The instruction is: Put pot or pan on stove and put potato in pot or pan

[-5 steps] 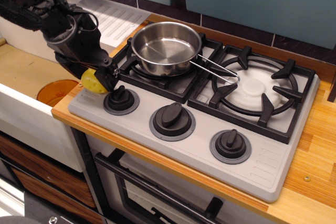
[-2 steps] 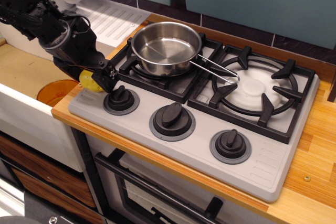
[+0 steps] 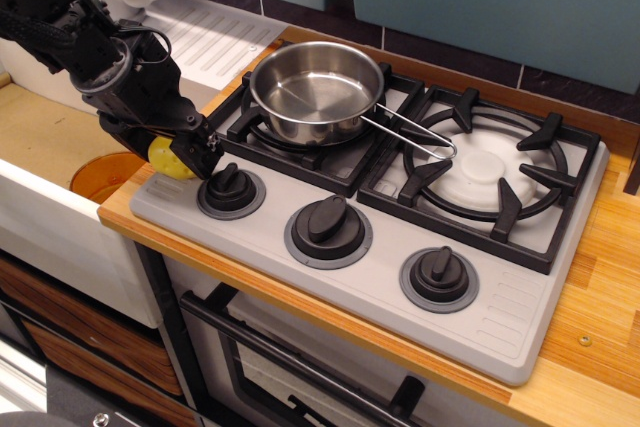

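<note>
observation.image: single view, looking down at the stove from its front right.
Sink: a pale basin (image 3: 45,137) lies at far left, below bench level; an orange disc (image 3: 105,175) sits in it beside the bench edge. It is not the potato.
Pincer: the black pincer (image 3: 192,155) hangs over the stove's left front corner, just left of the first knob (image 3: 230,187). Its jaws look drawn in around the potato, though the arm's bulk hides the contact, so the hold is a judgement.
Potato: much of the yellow potato (image 3: 163,156) shows under the pincer, at the stove's left rim, well short of the pan.
Bench: the wooden bench (image 3: 600,277) carries the stove; its bare strip shows at right.
Stove: the stove (image 3: 500,317) is light grey, with two black grates and three knobs along the front.
Pan: the steel pan (image 3: 318,92) stands upright on the left grate, its wire handle reaching right toward the other burner.
Pan contents: nothing is in it; the bright bottom is bare.
Right burner: its white disc (image 3: 485,165) is uncovered.
Done: the pan is on the stove, so the first half of the task looks finished.
Left: the potato must be carried up and right over the pan's rim and let go inside.
Risk: the near rim is the thing to clear, I judge.
</note>
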{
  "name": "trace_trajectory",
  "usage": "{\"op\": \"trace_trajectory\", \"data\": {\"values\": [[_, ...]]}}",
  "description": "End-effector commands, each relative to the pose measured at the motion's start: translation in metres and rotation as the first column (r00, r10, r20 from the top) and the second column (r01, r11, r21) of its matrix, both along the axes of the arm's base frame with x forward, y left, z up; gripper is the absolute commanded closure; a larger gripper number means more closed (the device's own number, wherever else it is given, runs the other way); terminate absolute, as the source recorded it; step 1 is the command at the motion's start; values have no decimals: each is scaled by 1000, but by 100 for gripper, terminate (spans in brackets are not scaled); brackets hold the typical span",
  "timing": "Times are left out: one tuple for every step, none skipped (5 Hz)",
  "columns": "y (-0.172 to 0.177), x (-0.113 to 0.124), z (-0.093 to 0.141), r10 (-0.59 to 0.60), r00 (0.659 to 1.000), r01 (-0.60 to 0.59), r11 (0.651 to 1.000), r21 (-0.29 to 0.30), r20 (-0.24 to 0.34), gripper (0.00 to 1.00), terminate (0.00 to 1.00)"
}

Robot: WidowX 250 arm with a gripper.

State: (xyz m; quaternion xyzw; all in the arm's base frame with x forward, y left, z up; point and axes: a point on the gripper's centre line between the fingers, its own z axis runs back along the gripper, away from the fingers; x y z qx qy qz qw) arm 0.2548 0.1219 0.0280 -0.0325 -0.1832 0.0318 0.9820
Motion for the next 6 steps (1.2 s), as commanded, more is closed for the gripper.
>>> {"op": "trace_trajectory", "data": {"values": [[0, 16, 55, 36, 999, -38, 997, 60, 23, 100, 0], [-4, 21, 83, 64, 998, -65, 995, 75, 15, 100, 0], [-17, 30, 101, 111, 994, -111, 991, 74, 6, 100, 0], [-31, 45, 106, 149, 989, -150, 987, 61, 6, 100, 0], [-44, 58, 106, 173, 985, -173, 983, 52, 14, 100, 0], [-55, 69, 100, 184, 983, -185, 982, 31, 25, 100, 0]]}}
